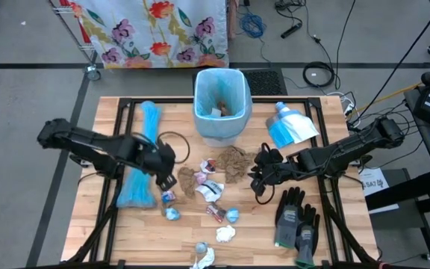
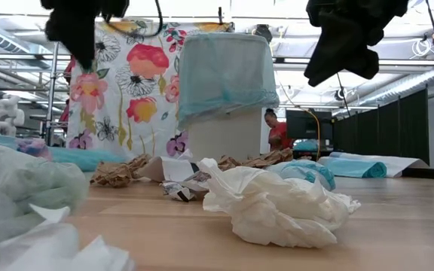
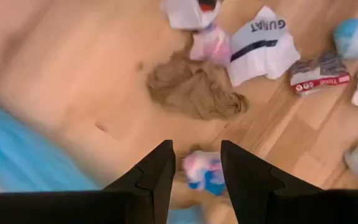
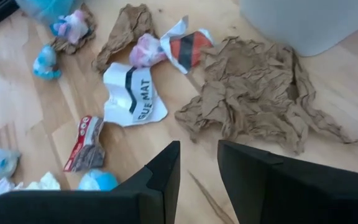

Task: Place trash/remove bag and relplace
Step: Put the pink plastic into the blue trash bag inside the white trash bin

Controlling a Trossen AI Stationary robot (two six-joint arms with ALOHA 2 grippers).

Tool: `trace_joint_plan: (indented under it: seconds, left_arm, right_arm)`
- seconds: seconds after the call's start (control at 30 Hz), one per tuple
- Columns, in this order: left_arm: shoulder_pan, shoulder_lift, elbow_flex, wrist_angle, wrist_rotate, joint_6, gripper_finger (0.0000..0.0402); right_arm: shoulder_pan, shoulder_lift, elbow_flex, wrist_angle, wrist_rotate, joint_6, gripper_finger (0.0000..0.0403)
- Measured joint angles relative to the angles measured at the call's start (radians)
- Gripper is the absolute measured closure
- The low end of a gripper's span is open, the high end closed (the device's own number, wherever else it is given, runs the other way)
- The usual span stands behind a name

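Observation:
The trash lies scattered on the wooden table: a small brown paper wad (image 3: 194, 90), a large crumpled brown sheet (image 4: 253, 93), a white printed wrapper (image 4: 134, 96), and small blue and white scraps (image 1: 172, 214). My left gripper (image 3: 196, 149) hangs open above a pink-and-blue wrapper (image 3: 204, 171), just near of the small brown wad, and holds nothing. My right gripper (image 4: 197, 149) hangs open above bare wood beside the near edge of the large brown sheet, also holding nothing. The bin (image 1: 220, 104), lined with a light blue bag, stands on the table at the far middle with some scraps inside.
A roll of blue bags (image 1: 144, 153) lies along the left side under my left arm. A blue-and-white packet (image 1: 291, 127) lies right of the bin. Grey-black gloves (image 1: 297, 220) lie near right. White tissue (image 2: 273, 203) sits near the front edge.

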Motion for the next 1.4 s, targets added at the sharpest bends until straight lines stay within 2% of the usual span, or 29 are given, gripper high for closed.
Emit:
trace_joint_plan:
  seconds: [0.23, 0.4, 0.57, 0.83, 0.93, 1.07, 1.3, 1.4]
  left_arm:
    - [-0.086, 0.057, -0.122, 0.11, 0.047, -0.128, 0.0268]
    - [-0.119, 0.115, -0.165, 0.167, 0.079, -0.179, 0.0268]
    - [-0.125, 0.188, -0.216, 0.233, 0.132, -0.202, 0.0268]
    - [-0.122, 0.365, -0.258, 0.32, 0.125, -0.209, 0.027]
    - [-0.121, 0.413, -0.26, 0.389, 0.132, -0.209, 0.0298]
    - [-0.117, 0.429, -0.257, 0.433, 0.136, -0.21, 0.0381]
    - [-0.113, 0.362, -0.186, 0.285, 0.124, -0.225, 0.0393]
    - [-0.112, 0.293, -0.124, 0.206, 0.093, -0.234, 0.0397]
  right_arm:
    - [0.014, 0.0, 0.0, -0.001, -0.02, -0.008, 0.0303]
    - [0.039, 0.0, 0.0, -0.004, -0.02, -0.008, 0.0303]
    - [0.057, 0.0, 0.0, -0.005, -0.02, -0.008, 0.0303]
    - [0.064, 0.0, 0.0, -0.005, -0.02, -0.008, 0.0303]
    - [0.064, 0.0, 0.0, -0.005, -0.02, -0.015, 0.0303]
    - [0.064, 0.0, 0.0, -0.005, -0.019, -0.024, 0.0303]
    - [0.064, 0.0, 0.0, -0.005, -0.019, -0.03, 0.0303]
    - [0.064, 0.0, 0.0, -0.011, -0.019, -0.03, 0.0303]
